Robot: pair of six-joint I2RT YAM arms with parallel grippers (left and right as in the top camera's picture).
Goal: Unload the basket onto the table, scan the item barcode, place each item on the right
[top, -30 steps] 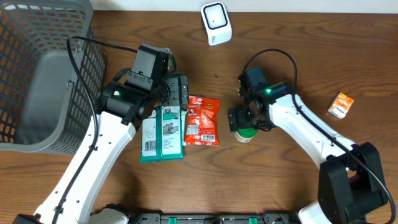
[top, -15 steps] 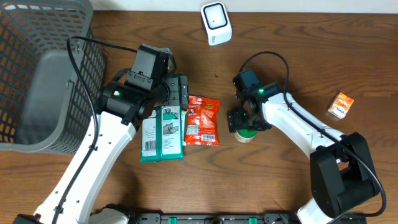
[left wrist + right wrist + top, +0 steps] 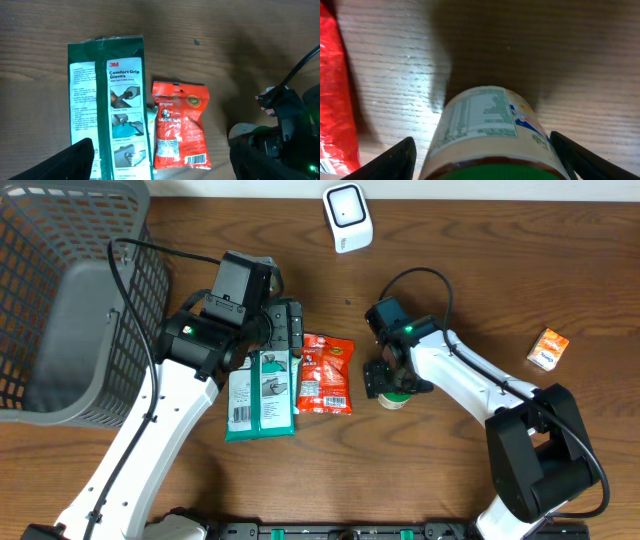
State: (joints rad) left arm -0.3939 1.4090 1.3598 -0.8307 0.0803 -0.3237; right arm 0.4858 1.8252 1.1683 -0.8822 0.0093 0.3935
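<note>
A jar with a green lid and a pale printed label stands on the wooden table right of a red snack bag. My right gripper is lowered over the jar. Its fingers straddle the jar, the left one a thin gap off the wall, so the right gripper still reads open. My left gripper hangs open above the red snack bag and one green glove packet, holding nothing. The white scanner sits at the back.
A grey mesh basket fills the left end of the table. A small orange box lies at the right. The green glove packet lies under my left arm. The red bag's barcode faces up.
My right gripper's fingers have narrowed around the jar, and the right arm has swung a little to the left. The left arm has not moved.
</note>
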